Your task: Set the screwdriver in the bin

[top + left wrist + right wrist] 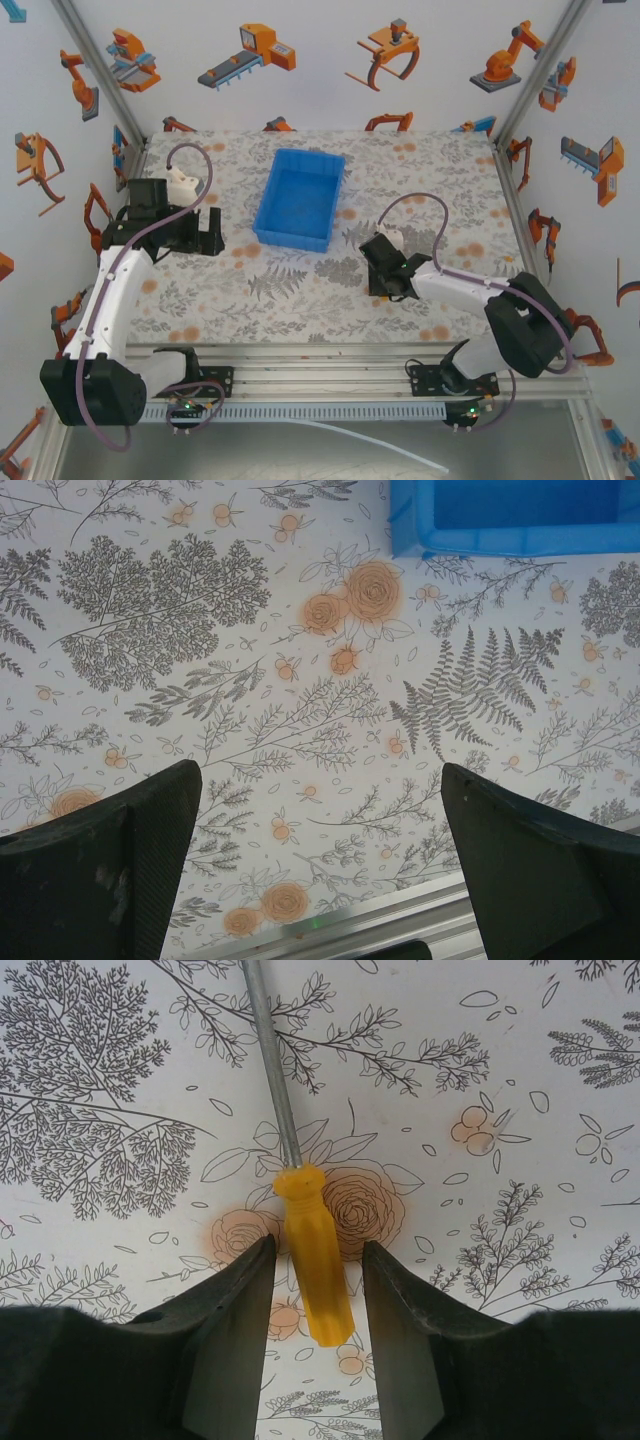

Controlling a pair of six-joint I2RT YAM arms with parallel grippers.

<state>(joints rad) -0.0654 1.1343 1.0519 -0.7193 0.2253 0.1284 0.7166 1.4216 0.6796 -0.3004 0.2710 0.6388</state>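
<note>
We see the screwdriver (305,1230) lying flat on the flower-printed worktop (300,290), outside the bin (298,195). In the right wrist view its yellow handle sits between the two fingers of the right gripper (318,1248), and its thin metal shaft points straight away from the gripper and runs out at the top edge. The jaws are partly open and stand on either side of the handle. We can make out a thin strip of worktop between each finger and the handle, so nothing is clamped yet.

From above, the right gripper (388,282) hangs low over the worktop, near the bin's near right corner but apart from it. The blue bin stands upright at the middle of the far half of the worktop.

The left gripper (203,243) is to the left of the bin. In its wrist view the left gripper (320,775) is spread wide with only worktop between its fingers, and a corner of the bin (500,520) shows at the upper right.
</note>
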